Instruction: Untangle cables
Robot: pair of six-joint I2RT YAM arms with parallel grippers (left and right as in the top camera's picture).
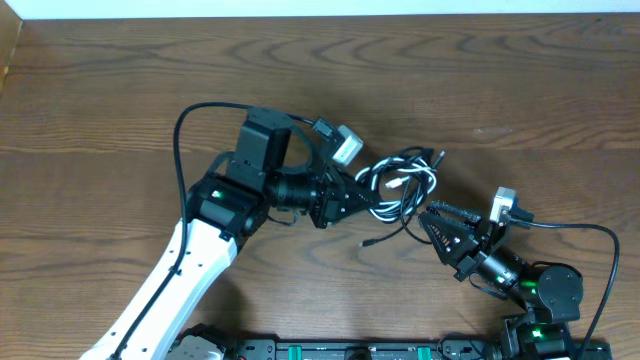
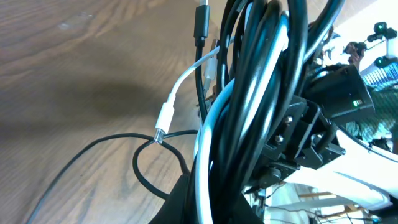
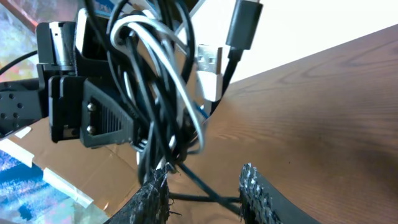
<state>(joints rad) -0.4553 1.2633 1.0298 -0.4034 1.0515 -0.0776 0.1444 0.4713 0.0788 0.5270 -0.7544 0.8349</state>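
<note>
- Wooden desk (image 1: 120, 80), mid-front: your left gripper (image 1: 350, 203) pinches the cables (image 1: 400, 180) tight.
- Right gripper (image 3: 204, 186) half spread; close on one black strand (image 3: 211, 199) only, then pull slowly.

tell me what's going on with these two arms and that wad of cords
The left gripper is clamped on the cables, a knotted black-and-white bunch raised off the table with loose ends trailing down. The right gripper sits just beside the bunch, jaws apart around some black strands. Nothing is untangled yet.
</note>
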